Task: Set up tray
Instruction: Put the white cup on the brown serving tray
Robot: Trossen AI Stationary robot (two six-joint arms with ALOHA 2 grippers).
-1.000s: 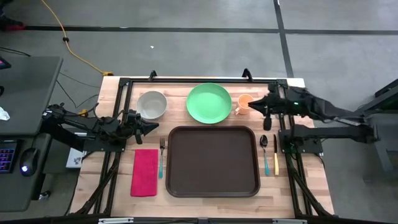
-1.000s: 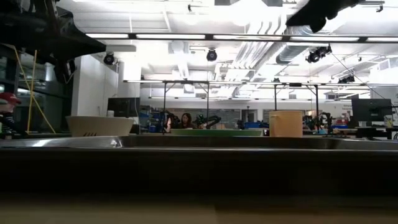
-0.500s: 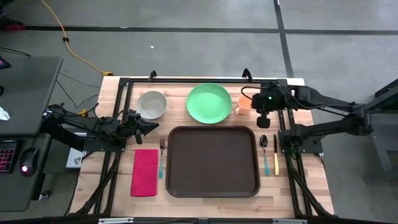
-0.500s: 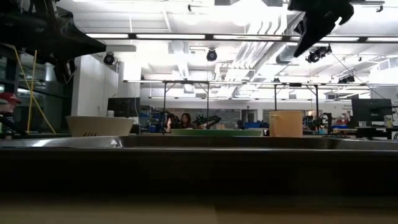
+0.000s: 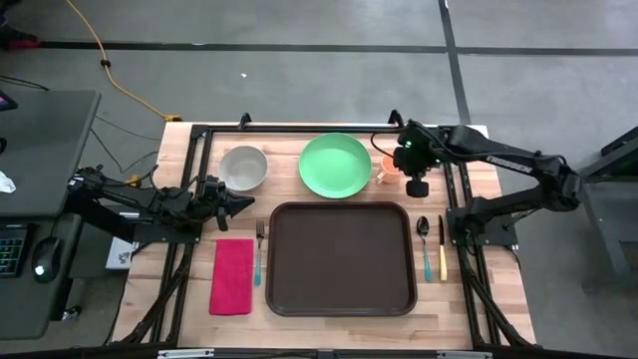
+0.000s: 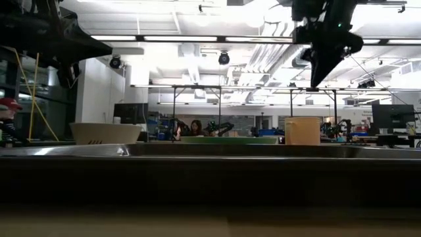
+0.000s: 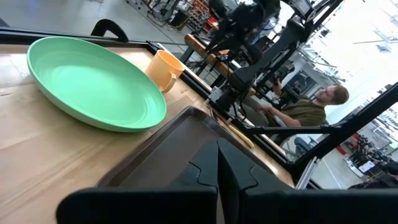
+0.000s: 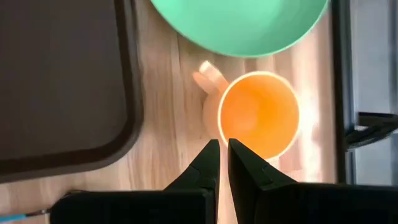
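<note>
Left claw sat clenched and empty at the left of the high view, well above the bench, just below the grey bowl and above the red napkin. Beside the napkin lay a fork with a teal handle, touching nothing else. Next came the tray, dark brown and bare, filling the lower middle of the frame with its long side across the bench. Above it, close to its upper rim, rested the green plate. Just right of the plate stood the orange cup, its handle turned toward the plate. Right claw hung over the cup's right edge, fingers pressed together and gripping nothing; its wrist view looked straight down at the cup with the fingertips near its rim. Further right, beside the tray, lay a spoon and a knife with a yellow handle.
</note>
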